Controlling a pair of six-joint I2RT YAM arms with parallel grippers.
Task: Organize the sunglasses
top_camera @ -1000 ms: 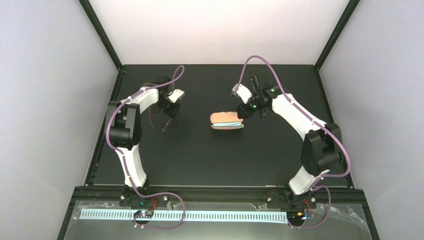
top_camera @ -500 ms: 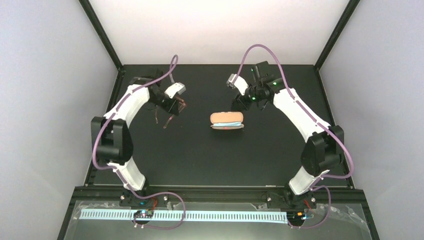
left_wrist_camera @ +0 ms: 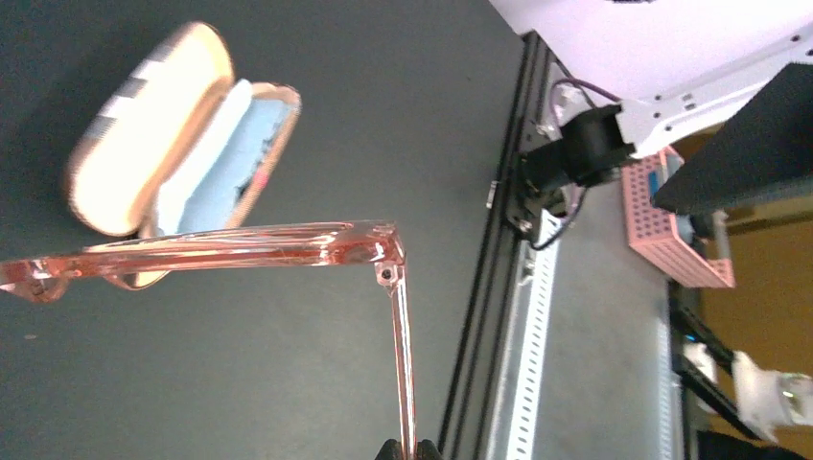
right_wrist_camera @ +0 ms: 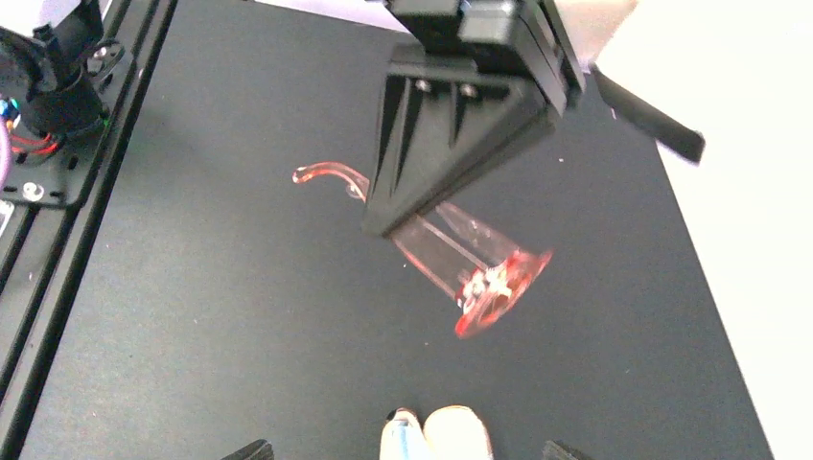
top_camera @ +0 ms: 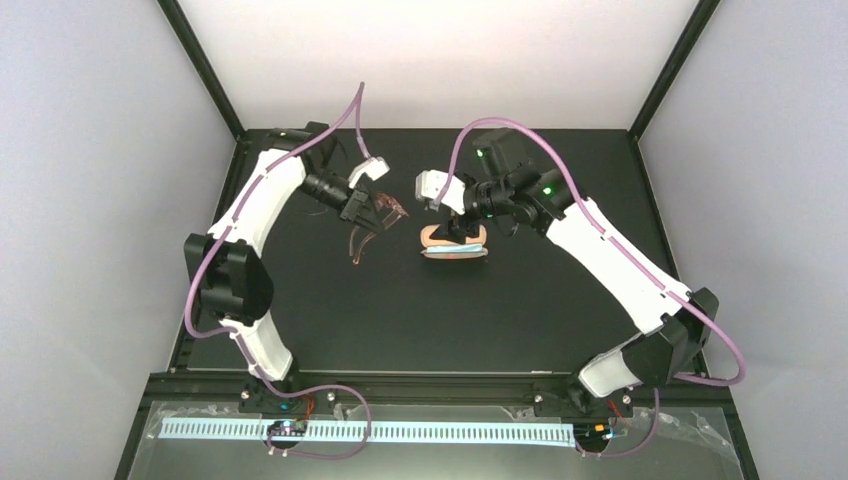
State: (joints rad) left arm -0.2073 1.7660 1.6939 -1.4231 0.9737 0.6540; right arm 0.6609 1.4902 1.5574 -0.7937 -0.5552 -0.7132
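Black table (top_camera: 420, 320): bare mat runs from the case (top_camera: 455, 247) out to the near rail (top_camera: 420, 383) and to both side rails.
Edges: dark frame rails on the left, right and near sides; pale walls (top_camera: 80, 200) stand close behind and on both sides.
Case: lies open near the table's middle, with a blue cloth (left_wrist_camera: 230, 158) inside.
Sunglasses (top_camera: 390, 210): in the air just left of the case, front turned toward it, one temple hanging down and to the left.
Left gripper (top_camera: 362, 210): clamped on the end of the other temple.
Left arm: rises along the left side with its elbow bent, forearm angled right toward the middle.
Right gripper (top_camera: 460, 226): jaws spread wide over the case. From the wrist view the case's end sits between the fingers with a gap on each side.
Right arm: stretched diagonally from its base to the middle, wrist facing the sunglasses.
Gap: the grippers are near each other, not touching.
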